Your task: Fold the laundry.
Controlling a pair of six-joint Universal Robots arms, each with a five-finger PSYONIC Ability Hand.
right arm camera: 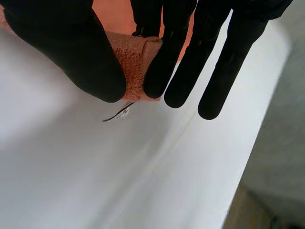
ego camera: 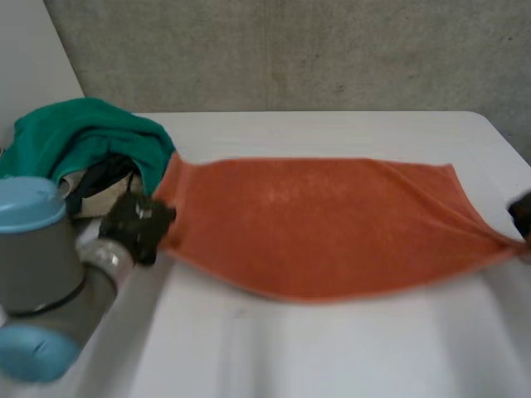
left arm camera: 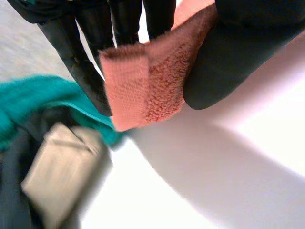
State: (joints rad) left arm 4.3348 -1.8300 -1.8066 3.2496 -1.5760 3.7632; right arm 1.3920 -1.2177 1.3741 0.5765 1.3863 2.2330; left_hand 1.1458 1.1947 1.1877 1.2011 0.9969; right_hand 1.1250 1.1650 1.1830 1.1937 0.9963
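An orange towel lies stretched across the middle of the white table. In the head view it goes from the left side right out to the right edge.

The left hand is at the towel's left end, in the lower left of that view. Its thumb and fingers pinch the towel's corner between them, and the corner is folded over.

The right hand is at the far right edge, at the towel's other end. Its thumb presses a corner of the towel against one finger. The other fingers are straight beside it. A little dark thread shows near that corner.

In the upper left sits a pile of clothes. A green cloth is on top, with a dark piece and a beige piece under it. The pile is just beside the left hand and right up against the towel's left end.

A grey wall stands behind the table.
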